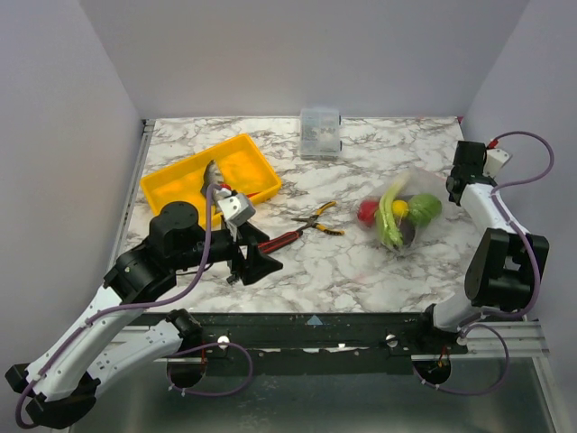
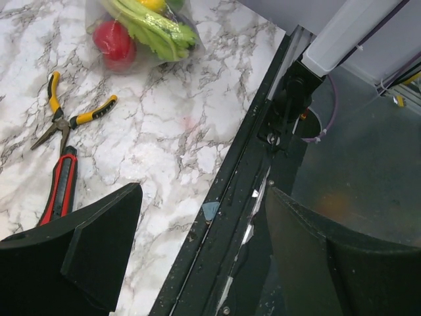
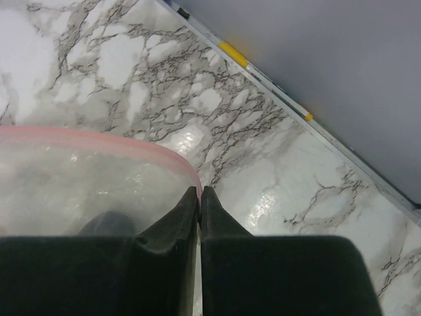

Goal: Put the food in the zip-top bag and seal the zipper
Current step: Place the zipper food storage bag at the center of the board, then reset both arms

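The clear zip-top bag lies at the right of the table with a red tomato, pale green celery, a yellow fruit and green cabbage inside. My right gripper is shut on the bag's pinkish zipper at its end; the tips pinch the strip. My left gripper is open and empty over the table's front edge. The bag also shows at the top of the left wrist view. A grey fish lies in the yellow tray.
The yellow tray stands at the back left. A small clear box stands at the back middle. Yellow-handled pliers and a red-handled knife lie mid-table; both also show in the left wrist view, the pliers above the knife.
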Available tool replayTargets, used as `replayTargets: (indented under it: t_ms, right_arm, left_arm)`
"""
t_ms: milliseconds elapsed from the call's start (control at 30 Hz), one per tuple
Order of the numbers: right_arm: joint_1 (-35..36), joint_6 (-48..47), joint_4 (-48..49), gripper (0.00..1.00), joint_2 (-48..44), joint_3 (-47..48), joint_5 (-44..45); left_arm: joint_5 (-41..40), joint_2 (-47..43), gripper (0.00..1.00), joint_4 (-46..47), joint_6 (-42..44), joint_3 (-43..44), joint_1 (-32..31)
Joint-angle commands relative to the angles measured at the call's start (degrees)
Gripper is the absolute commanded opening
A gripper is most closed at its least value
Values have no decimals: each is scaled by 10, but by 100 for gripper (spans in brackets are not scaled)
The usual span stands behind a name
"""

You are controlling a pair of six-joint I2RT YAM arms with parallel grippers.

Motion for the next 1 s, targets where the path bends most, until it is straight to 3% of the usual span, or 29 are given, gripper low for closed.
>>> replayTargets:
  t_ms: [0,100,200,367,567,667,733,867,967]
  right_arm:
    - [2,-12,-6,15,-12,12,-52]
    - [2,-19,-47,45,-34,32,-62]
    - [5,-39,-71,61,-82,46,-58]
    - [56,-62,-142,67,-169,108,-125]
    - [97,32,-119,77,-303,125,-456]
    - [96,86,-83,88,-360,120,-545]
    - [97,111,-63,99,-403,110,-564]
    - [96,139,-59,99,-459,128,-565]
    - [96,145,-104,99,-468,176,-510]
  left_arm:
    - [-3,4,77,18,2,10,2]
    - [-27,4,77,9,11,24,3]
    - [-61,-3,77,4,19,37,3]
    - [-156,-39,78,18,26,52,4]
    - [-282,-106,82,86,25,64,6]
    - [-311,-144,83,139,11,59,6]
    - [-329,-171,85,174,11,47,6]
    - [-357,-226,90,247,20,11,6]
    - [-370,-251,91,272,30,0,6]
